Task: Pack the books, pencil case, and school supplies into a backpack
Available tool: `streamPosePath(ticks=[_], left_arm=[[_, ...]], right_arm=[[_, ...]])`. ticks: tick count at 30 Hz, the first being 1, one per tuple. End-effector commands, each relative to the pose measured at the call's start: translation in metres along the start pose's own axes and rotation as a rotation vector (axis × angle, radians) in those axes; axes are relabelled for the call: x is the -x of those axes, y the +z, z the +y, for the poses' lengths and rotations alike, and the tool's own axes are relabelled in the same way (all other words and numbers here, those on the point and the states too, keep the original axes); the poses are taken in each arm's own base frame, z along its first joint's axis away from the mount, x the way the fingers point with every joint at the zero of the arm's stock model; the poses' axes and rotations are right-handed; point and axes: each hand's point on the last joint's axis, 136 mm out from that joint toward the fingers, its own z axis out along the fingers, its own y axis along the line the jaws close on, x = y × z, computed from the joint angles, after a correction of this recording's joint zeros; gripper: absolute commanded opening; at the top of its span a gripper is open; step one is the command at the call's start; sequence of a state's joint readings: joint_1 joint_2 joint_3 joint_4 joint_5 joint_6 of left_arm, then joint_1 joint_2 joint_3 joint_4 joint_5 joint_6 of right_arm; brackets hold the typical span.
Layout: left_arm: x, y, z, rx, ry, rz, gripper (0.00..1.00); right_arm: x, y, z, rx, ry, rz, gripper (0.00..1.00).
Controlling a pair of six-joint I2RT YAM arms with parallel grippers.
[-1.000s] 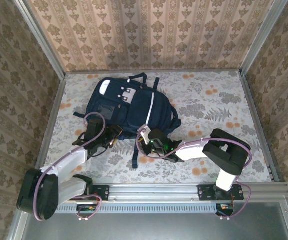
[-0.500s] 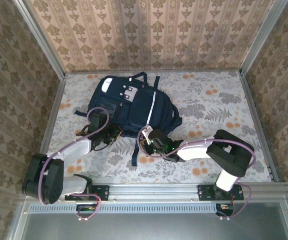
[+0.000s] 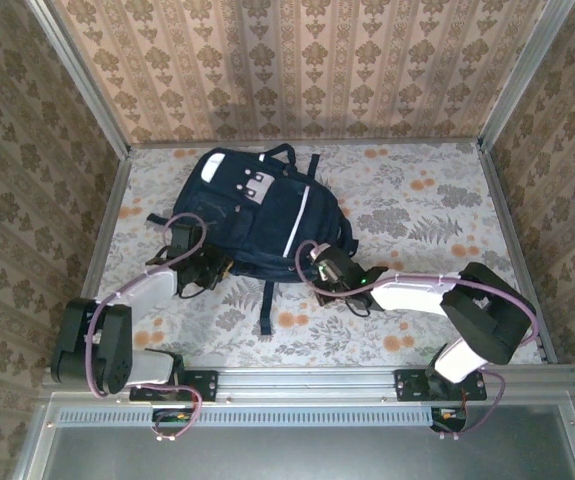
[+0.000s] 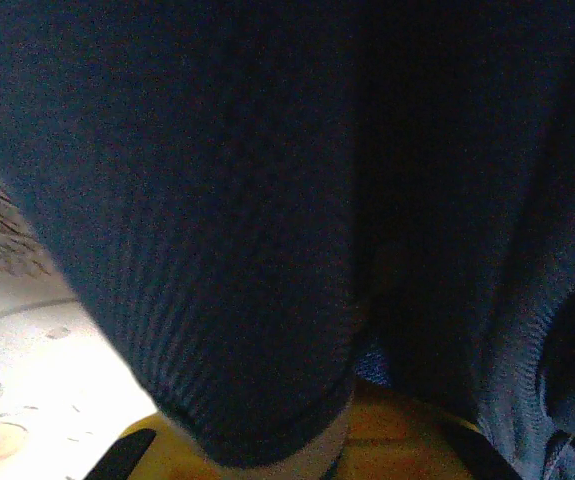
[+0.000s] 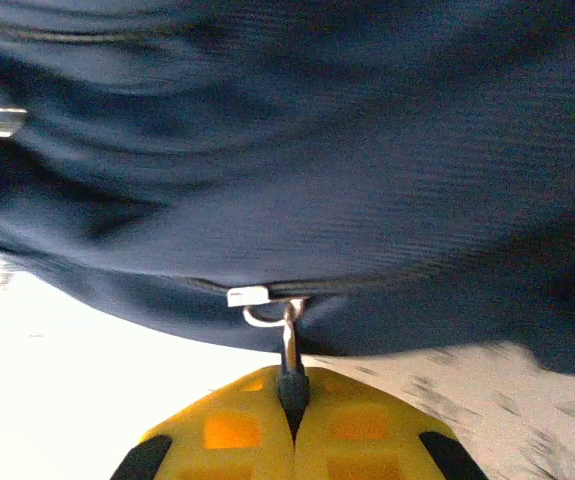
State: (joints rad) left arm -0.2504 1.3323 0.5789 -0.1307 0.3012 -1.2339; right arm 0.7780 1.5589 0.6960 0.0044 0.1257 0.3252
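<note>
The navy backpack (image 3: 257, 212) lies flat at the table's middle back, with its white patch at the far end. At its near left edge my left gripper (image 3: 213, 268) is shut on a fold of its fabric (image 4: 267, 300), which hangs between the yellow fingers (image 4: 407, 440). My right gripper (image 3: 327, 268) is at the near right edge. In the right wrist view it (image 5: 289, 400) is shut on the dark zipper pull (image 5: 289, 385), whose metal ring hangs from the slider (image 5: 250, 296). The books, pencil case and school supplies are out of view.
A black strap (image 3: 265, 305) trails from the backpack toward the near rail (image 3: 307, 380). The floral tablecloth (image 3: 437, 210) lies bare to the right of the bag. Wallpapered walls close in the left, back and right sides.
My left gripper stayed at the backpack's near left edge and closed on the fabric. My right gripper moved right and away along the near edge, still holding the zipper pull.
</note>
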Motion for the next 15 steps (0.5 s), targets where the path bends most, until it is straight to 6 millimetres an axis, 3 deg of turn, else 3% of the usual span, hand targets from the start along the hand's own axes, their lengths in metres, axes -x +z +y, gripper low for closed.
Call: streamPosePath(ticks=[1,4,7,11,15], left_arm=[[0.031,-0.005,0.014,0.103,-0.016,-0.128,0.14],[0.035,-0.001,0.01,0.111,-0.02,-0.13,0.14],[0.038,0.01,-0.015,0.067,0.026,-0.104,0.22],[0.024,0.032,-0.075,0.028,0.171,0.05,0.49],[0.009,0.03,-0.108,0.03,0.269,0.113,0.6]], right_arm=[[-0.018,-0.016,-0.051,-0.209,0.134,0.054,0.0],[-0.016,-0.021,-0.046,-0.161,0.157,0.022,0.0],[-0.01,-0.018,0.0,0.075,0.088,0.04,0.0],[0.001,-0.022,0.06,0.278,-0.044,0.032,0.0],[0.023,-0.018,0.095,0.348,-0.093,-0.006,0.0]])
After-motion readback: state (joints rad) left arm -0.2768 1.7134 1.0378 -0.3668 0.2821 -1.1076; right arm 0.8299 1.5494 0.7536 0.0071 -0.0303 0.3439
